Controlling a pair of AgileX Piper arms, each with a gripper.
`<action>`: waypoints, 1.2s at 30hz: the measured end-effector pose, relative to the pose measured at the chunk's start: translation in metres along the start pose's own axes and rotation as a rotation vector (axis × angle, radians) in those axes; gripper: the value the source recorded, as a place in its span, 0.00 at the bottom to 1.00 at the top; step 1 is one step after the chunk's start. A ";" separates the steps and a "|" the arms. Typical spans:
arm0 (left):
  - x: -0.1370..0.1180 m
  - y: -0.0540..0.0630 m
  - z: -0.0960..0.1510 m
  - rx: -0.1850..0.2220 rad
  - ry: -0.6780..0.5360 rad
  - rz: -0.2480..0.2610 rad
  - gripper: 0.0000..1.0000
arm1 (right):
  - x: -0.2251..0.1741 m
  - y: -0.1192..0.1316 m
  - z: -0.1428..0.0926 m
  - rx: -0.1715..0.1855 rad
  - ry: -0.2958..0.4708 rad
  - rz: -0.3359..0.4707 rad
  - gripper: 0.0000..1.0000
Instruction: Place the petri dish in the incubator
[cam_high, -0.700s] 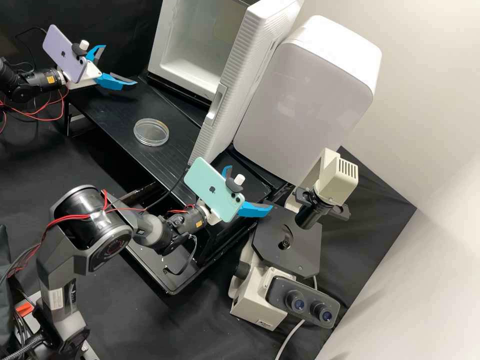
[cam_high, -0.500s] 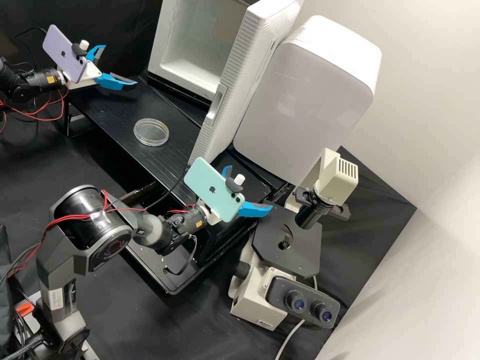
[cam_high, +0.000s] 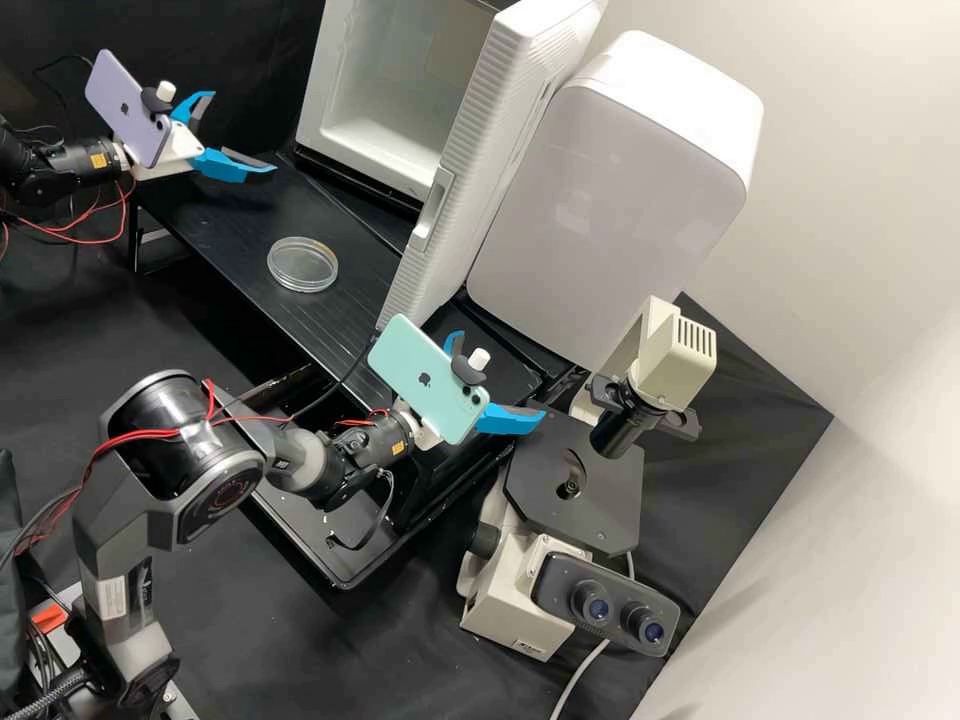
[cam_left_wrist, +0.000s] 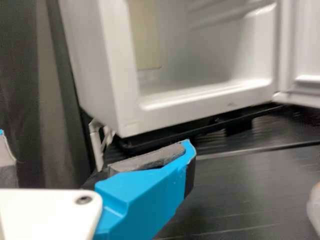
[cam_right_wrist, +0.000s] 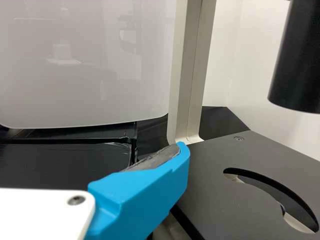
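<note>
A clear round petri dish (cam_high: 302, 263) lies flat on the black bench (cam_high: 230, 225), in front of the white incubator (cam_high: 385, 95), whose door (cam_high: 478, 150) stands swung open. My left gripper (cam_high: 240, 131) hangs open and empty above the bench's far left end, well apart from the dish; its blue finger (cam_left_wrist: 150, 187) points toward the incubator's open chamber (cam_left_wrist: 205, 55). My right gripper (cam_high: 498, 378) is open and empty by the microscope stage (cam_high: 570, 480), with its finger (cam_right_wrist: 145, 187) just over the stage's edge (cam_right_wrist: 245, 175).
A tall white housing (cam_high: 620, 180) stands right of the incubator door. A beige microscope (cam_high: 560, 590) with a black stage sits at the front right, its black condenser (cam_right_wrist: 300, 55) above the stage. Red cables (cam_high: 60, 215) trail at the left.
The left arm has shifted very slightly; its gripper stays open above the bench. The right arm and the dish have not moved.
</note>
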 end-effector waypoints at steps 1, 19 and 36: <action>-0.003 0.002 0.002 -0.001 -0.009 0.005 1.00 | 0.000 0.000 0.000 0.000 0.000 0.000 1.00; -0.054 -0.003 0.042 0.008 -0.199 -0.029 1.00 | 0.000 0.000 0.000 0.000 0.000 0.000 1.00; -0.066 -0.027 0.067 -0.011 -0.277 -0.131 1.00 | 0.000 0.000 0.000 0.000 0.000 0.000 1.00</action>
